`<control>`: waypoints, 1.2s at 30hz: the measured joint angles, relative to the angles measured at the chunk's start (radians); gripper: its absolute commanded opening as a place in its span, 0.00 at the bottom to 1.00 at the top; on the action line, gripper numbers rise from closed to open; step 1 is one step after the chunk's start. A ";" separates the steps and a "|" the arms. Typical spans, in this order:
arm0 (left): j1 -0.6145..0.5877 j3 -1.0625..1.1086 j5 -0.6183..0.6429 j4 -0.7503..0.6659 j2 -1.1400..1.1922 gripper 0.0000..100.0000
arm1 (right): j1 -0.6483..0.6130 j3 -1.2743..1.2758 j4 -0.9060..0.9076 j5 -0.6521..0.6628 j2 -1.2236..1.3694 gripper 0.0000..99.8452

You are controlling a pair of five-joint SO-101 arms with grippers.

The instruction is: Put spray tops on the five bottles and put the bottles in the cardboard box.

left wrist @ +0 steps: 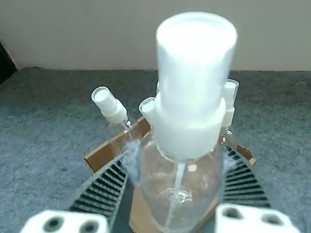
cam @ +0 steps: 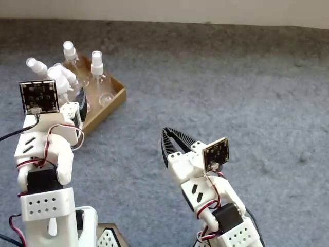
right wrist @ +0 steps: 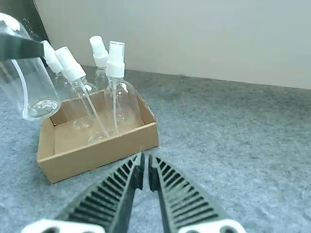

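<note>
Left end effector [left wrist: 177, 165] is clamped around a clear bottle [left wrist: 180, 189], one ribbed finger on each side of the glass. That bottle already has its white spray top [left wrist: 194, 82] on. In the right wrist view the same bottle hangs tilted, with its base up above the rim at one end of the cardboard box [right wrist: 99, 150].

The box is pretty crowded. Four other bottles [right wrist: 119, 99] with spray tops are standing in it, bunched toward the far side, and a couple of them lean with their tops pointing different ways. They're right behind the held one, and the bare cardboard floor is mostly on the near side.

Right end effector [right wrist: 145, 170] is gripping nothing, with its fingers pinched almost together. It sits low over the grey carpet-like surface [cam: 231, 92], a little way from the box and pointing toward it. There's a pale wall [right wrist: 204, 34] behind everything.
</note>
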 measured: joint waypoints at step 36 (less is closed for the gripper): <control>-0.084 0.402 0.034 -0.276 -0.104 0.11 | 0.000 0.000 0.000 -0.002 0.000 0.02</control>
